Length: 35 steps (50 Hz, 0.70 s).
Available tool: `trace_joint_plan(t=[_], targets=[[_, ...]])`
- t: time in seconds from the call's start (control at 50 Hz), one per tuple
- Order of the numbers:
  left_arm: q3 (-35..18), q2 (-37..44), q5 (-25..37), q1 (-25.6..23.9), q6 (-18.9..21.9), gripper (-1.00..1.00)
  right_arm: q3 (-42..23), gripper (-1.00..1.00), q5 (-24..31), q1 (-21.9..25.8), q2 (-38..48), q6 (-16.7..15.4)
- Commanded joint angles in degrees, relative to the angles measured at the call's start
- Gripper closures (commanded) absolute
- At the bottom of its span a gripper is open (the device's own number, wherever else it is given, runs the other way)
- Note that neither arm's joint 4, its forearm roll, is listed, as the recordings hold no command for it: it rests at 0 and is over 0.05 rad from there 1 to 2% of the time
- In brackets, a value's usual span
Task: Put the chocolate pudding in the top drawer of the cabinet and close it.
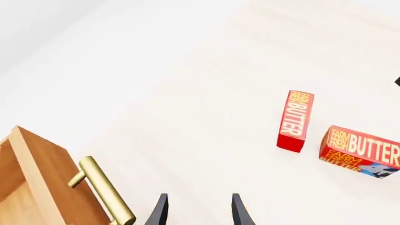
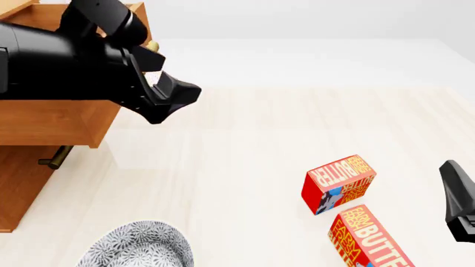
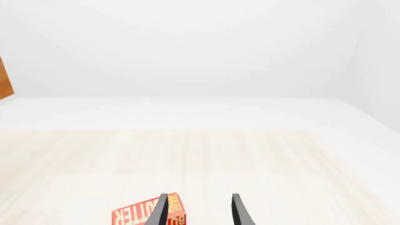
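Two butter boxes: one (image 2: 339, 183) stands on the pale table (image 2: 260, 139) toward the right, the other (image 2: 369, 239) just beside it, nearer the camera.
Top drawer (image 2: 52, 119): pulled out of the cabinet (image 2: 15, 189) at the left — its brass handle (image 1: 103, 190) shows in the left wrist view.
Left gripper (image 1: 198, 210): fingers parted, holding nothing, close beside that handle.
Right gripper (image 3: 198, 210): fingers apart, empty, low at the right, near the butter.
Chocolate pudding: not visible in any view.
Patterned plate (image 2: 137, 245): at the near edge.

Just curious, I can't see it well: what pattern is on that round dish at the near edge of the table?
The dish has a pattern of fine grey-and-white lines radiating from its middle, seen in the front view only.
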Motion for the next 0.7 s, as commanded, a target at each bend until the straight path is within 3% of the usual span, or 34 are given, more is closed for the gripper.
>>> trace_joint_plan(t=[0.02,0.1,0.12,0.14,0.18,0.2,0.28,0.42,0.5,0.54,0.58,0.6,0.64,0.7], targets=[[1.46,1.02,-1.37,-0.66,-3.88,-1.0,0.06,-1.0,0.06,0.01,-0.1,0.01],[1.09,2.51,-1.36,-2.1,-5.87,-1.0,0.07,-1.0,0.04,0.02,-0.09,0.0],[-1.59,7.34,-0.54,-6.01,-12.61,-1.0,0.07,-1.0,0.04,0.01,-0.09,0.0],[1.63,3.21,-1.5,-2.31,-7.42,-1.0,0.08,-1.0,0.03,0.01,-0.08,0.0],[0.93,3.83,-0.7,-2.88,-10.04,-1.0,0.09,-1.0,0.02,0.01,-0.08,0.0],[2.06,1.91,-0.76,-1.28,-7.69,-1.0,0.09,-1.0,0.01,0.02,-0.08,0.0],[3.46,1.11,-1.1,-0.55,-7.18,-1.0,0.1,-1.0,-0.01,0.02,-0.07,0.0],[3.96,0.91,-0.15,0.64,-10.06,-1.0,0.11,-1.0,-0.01,0.02,-0.08,0.0],[4.35,0.65,0.17,1.44,-13.81,-1.0,0.12,-1.0,0.0,0.02,-0.09,0.0],[5.51,-0.59,0.06,3.2,-11.52,-1.0,0.12,-1.0,0.0,0.02,-0.08,0.01],[4.04,1.59,0.31,1.37,-16.23,-1.0,0.12,-1.0,0.0,0.01,-0.09,0.01],[4.36,0.85,0.32,2.12,-14.2,-1.0,0.11,-1.0,0.0,0.02,-0.08,-0.01],[4.2,1.46,0.63,2.14,-16.33,-1.0,0.12,-1.0,0.0,0.01,-0.09,0.02],[4.31,0.84,0.68,2.81,-15.82,-1.0,0.12,-1.0,0.0,0.02,-0.09,0.0]])
